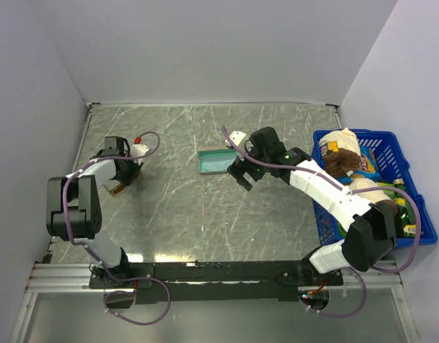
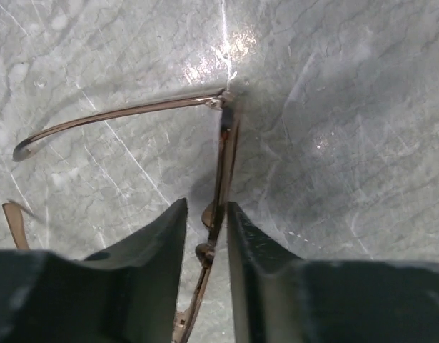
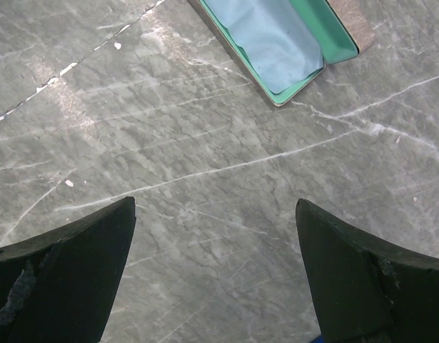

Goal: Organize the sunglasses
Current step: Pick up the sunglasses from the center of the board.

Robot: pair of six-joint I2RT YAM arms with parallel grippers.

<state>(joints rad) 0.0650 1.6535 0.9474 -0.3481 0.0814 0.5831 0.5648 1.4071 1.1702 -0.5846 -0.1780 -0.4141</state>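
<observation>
grasp step. sunglasses (image 2: pixel 133 108) lay at the table's (image 1: pixel 169 229) 9 o'clock. left gripper (image 2: pixel 205 214) straddled the frame, narrow, a sliver of gap showing, not clamped. right gripper (image 3: pixel 215 202) wide apart, empty, by the open case (image 3: pixel 340 28). next, likely: pinch gently, lift level

On the grey marbled surface (image 1: pixel 176 221), at left: thin-framed amber-tinted sunglasses (image 2: pixel 223 161), straddled by the left pincer (image 2: pixel 206 206). Mid-surface, farther back: open green-lined rectangular case (image 1: pixel 218 162), light blue cloth (image 3: pixel 270 37) inside, right pincer (image 1: pixel 242 179) just before it. At the right edge: blue plastic basket (image 1: pixel 391 140).
</observation>
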